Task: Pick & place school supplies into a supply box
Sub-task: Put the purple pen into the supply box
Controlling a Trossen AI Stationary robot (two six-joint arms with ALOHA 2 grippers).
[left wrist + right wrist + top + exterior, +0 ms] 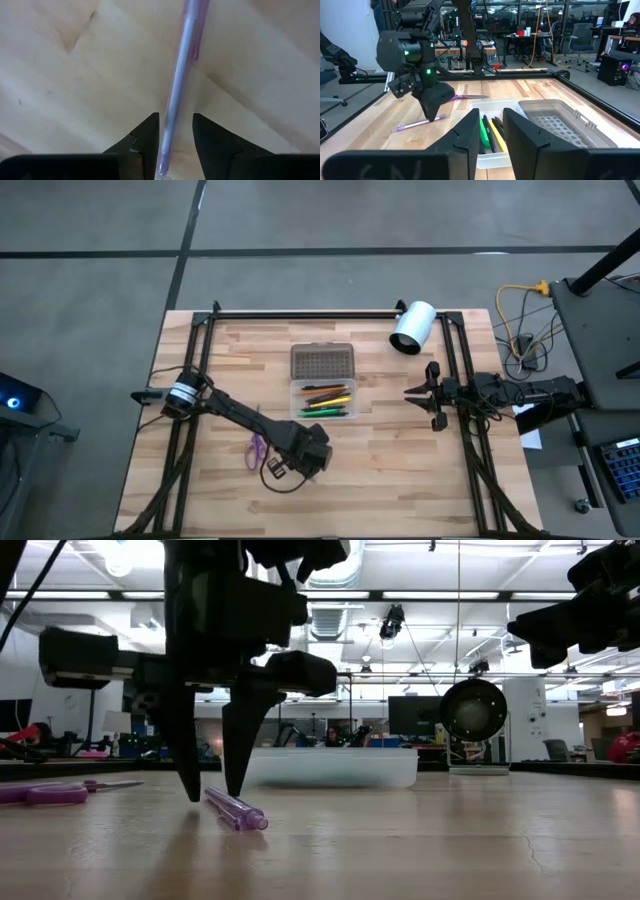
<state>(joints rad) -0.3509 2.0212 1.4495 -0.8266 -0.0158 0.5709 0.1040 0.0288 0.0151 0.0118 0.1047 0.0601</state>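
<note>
A purple pen [176, 95] lay flat on the table [400, 470], near the supply box [324, 398] (which already held several pens). The left gripper [212, 792] stood over it, fingers apart, tips down at the wood and straddling the barrel near one end. Purple scissors [45, 792] lay beside it. The right gripper [424, 392] waited open at the table's right side. Gripped so far off-centre, the pen might pivot and droop, or roll away as the fingers closed.
</note>
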